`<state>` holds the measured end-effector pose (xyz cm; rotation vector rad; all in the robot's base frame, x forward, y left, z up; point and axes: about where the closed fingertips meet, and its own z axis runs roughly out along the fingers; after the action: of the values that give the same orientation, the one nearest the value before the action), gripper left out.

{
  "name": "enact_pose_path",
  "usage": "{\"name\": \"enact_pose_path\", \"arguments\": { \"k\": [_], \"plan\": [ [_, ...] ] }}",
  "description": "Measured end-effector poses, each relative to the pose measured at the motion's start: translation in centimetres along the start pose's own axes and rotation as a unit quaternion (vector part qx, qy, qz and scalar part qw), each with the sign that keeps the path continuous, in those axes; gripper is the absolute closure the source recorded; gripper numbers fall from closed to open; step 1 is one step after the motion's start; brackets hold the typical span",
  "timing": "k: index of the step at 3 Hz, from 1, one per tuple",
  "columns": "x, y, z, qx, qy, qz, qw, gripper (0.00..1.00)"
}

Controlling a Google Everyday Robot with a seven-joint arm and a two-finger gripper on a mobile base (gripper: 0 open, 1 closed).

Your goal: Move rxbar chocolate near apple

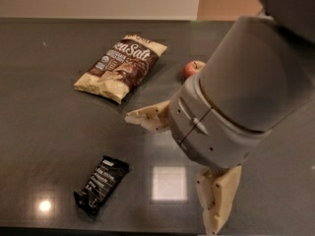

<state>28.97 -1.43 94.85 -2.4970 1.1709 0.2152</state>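
Observation:
The rxbar chocolate (101, 185), a small flat black wrapper with white lettering, lies on the dark table (44, 107) near the front left. The red apple (194, 69) sits further back, partly hidden behind my arm. My gripper (173, 173) hangs over the table to the right of the bar. Its two cream fingers (147, 117) are spread wide apart and hold nothing. The gripper is apart from both the bar and the apple.
A tan-and-brown "Sea Salt" snack bag (121, 67) lies at the back, left of the apple. My large grey arm (246, 92) covers the right side of the view. The table's front edge runs along the bottom.

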Motion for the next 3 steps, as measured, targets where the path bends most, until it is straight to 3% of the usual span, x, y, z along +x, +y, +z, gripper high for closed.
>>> {"name": "enact_pose_path", "arguments": {
  "k": [1,2,3],
  "plan": [
    [2.7,-0.3,-3.3,0.01,0.007,0.029,0.9995,0.0],
    [2.4,-1.1,-6.5,0.038,0.017,0.022,0.9989,0.0],
    [2.3,-1.1,-6.5,0.038,0.017,0.022,0.9989,0.0]
  ]
}}
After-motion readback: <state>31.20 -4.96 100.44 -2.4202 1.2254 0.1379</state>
